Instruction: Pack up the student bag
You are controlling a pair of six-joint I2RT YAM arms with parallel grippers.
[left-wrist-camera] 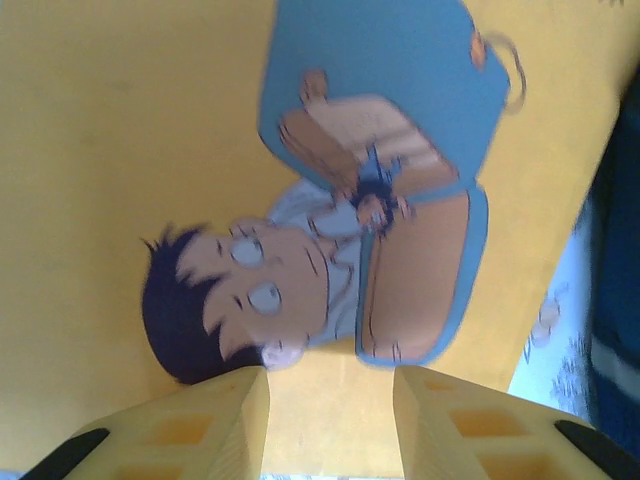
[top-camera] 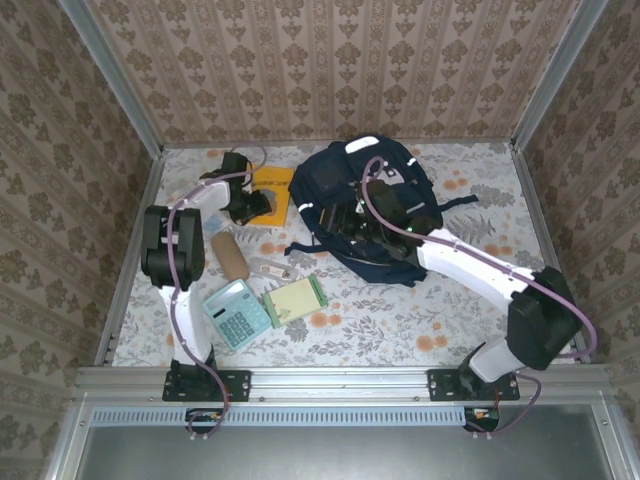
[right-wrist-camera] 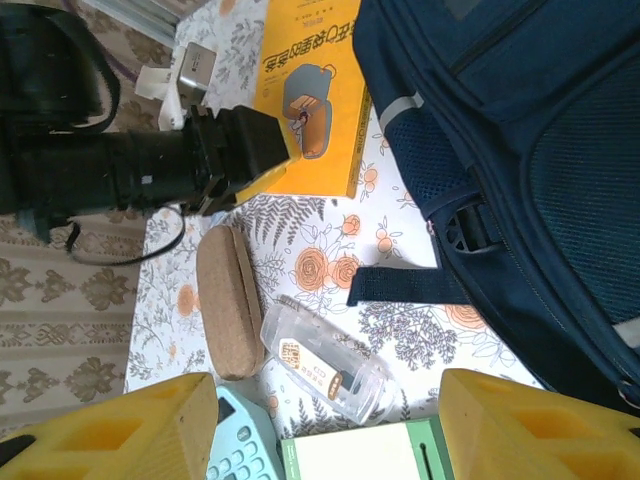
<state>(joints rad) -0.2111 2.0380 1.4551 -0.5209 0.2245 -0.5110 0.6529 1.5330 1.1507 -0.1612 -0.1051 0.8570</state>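
A calculator (top-camera: 237, 312) and a green notepad (top-camera: 295, 298) lie on the table (top-camera: 450, 310), nearer than the student bag (top-camera: 370, 200) and to its left. The right pincer (right-wrist-camera: 328, 400) hangs open at the bag's near-left side. The bag lies toward the table's far edge. Just left of it, the left pincer (left-wrist-camera: 330, 385) is only partly open over a yellow book (left-wrist-camera: 100, 200).

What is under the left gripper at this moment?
A yellow book with a cartoon boy on its cover lies flat beneath the left gripper, on the floral table. From above, the gripper covers the book's left part, so contact cannot be judged.
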